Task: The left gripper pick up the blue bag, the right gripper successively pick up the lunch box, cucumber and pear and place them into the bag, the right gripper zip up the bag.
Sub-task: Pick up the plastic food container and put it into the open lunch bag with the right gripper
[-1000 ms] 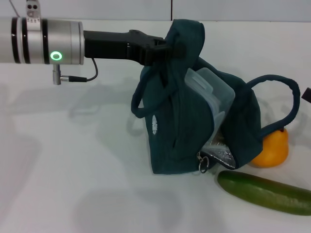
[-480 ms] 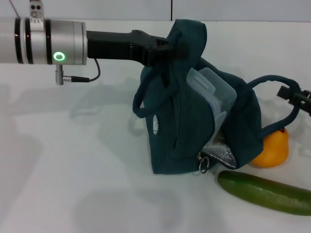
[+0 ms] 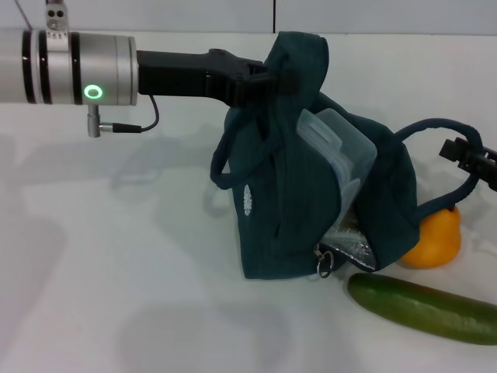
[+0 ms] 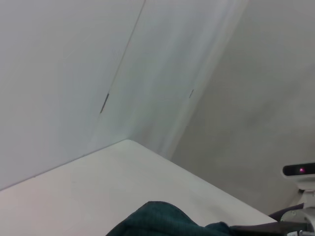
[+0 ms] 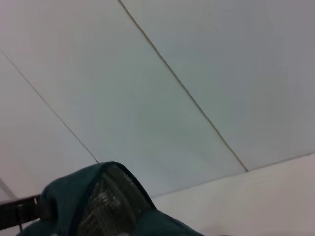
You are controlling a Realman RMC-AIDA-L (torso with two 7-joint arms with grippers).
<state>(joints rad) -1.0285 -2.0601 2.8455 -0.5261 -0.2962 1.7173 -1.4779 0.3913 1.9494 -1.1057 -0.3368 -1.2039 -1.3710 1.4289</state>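
Observation:
In the head view my left gripper [image 3: 268, 79] is shut on the top edge of the blue bag [image 3: 291, 210] and holds that side up. The bag stands open on the white table [image 3: 116, 256]. The clear lunch box [image 3: 338, 151] leans inside the bag's mouth with one corner sticking out. The orange-yellow pear [image 3: 435, 237] lies behind the bag's right side, partly hidden by it. The cucumber [image 3: 423, 307] lies in front of the bag at the lower right. My right gripper [image 3: 472, 159] enters from the right edge beside the bag's right handle [image 3: 458, 140]. Bag fabric shows in both wrist views [image 4: 162, 221] [image 5: 98, 201].
The bag's metal zipper pull [image 3: 324, 260] hangs at its front lower corner, next to the silver lining [image 3: 349, 249]. A white wall [image 3: 233, 15] runs behind the table. Bare table top lies left of and in front of the bag.
My right gripper has come into view from the right edge and now sits beside the bag's right handle. The left gripper, bag, lunch box, pear and cucumber have stayed put.

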